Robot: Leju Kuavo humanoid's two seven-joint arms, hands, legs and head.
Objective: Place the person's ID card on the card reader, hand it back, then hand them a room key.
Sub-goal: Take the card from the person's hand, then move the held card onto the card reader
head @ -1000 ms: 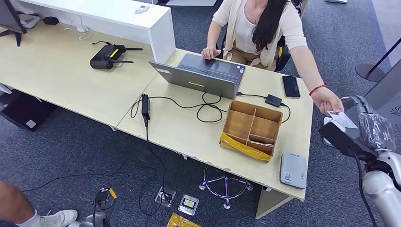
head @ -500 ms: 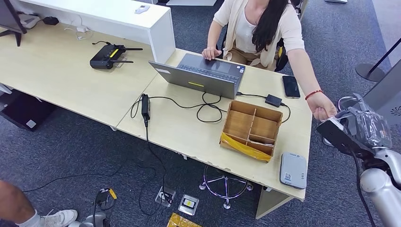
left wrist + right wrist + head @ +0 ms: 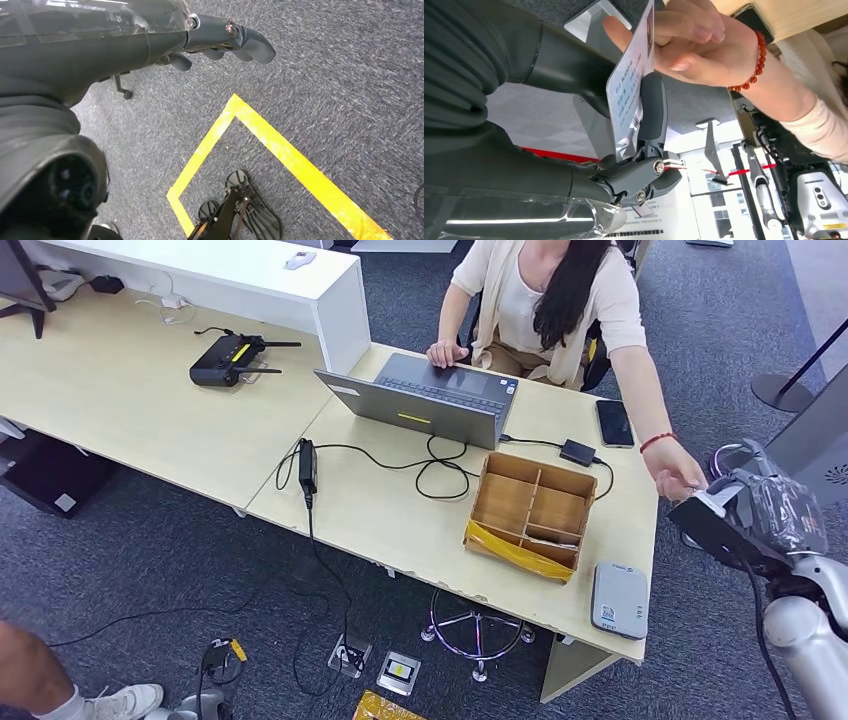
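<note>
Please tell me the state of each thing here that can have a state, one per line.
ID card: between right hand fingers, person's hand also on it.
Left hand: empty, hanging over floor.
Laptop: open.
Phone: screen dark.
Card reader: nothing on it.

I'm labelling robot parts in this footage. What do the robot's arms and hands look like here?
The right arm is silver and tubular, with a black cable along it. The right hand is dark grey to black under a clear plastic wrap, with a thick grey thumb and exposed metal screws. The left hand has the same dark shell, clear wrap and silver screws.
</note>
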